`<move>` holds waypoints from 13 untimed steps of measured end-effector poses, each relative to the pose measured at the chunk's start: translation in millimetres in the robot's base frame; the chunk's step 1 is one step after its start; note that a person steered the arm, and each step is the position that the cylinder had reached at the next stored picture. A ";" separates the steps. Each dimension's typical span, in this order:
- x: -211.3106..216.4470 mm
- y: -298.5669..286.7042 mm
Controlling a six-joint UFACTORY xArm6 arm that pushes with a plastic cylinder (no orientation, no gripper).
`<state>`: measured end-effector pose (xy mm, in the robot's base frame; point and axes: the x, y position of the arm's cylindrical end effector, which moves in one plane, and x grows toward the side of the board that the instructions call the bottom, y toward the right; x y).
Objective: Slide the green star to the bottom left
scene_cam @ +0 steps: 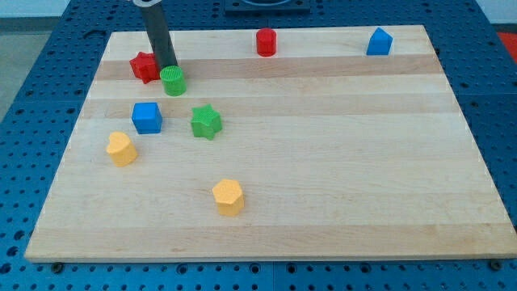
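The green star (206, 122) lies on the wooden board (323, 162), left of centre. My tip (167, 67) is at the upper left, above and left of the star, apart from it. The tip stands right behind a green cylinder (173, 81) and just right of a red star (145, 66). A blue cube (147, 117) sits left of the green star.
A yellow heart-shaped block (121, 149) lies near the left edge. A yellow hexagonal block (229, 196) lies lower centre. A red cylinder (266, 42) and a blue block (379, 41) stand near the top edge.
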<state>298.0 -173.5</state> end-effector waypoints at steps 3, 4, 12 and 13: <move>2.3 21.1; 17.1 62.4; 175.5 92.9; 197.3 77.0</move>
<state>495.2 -96.5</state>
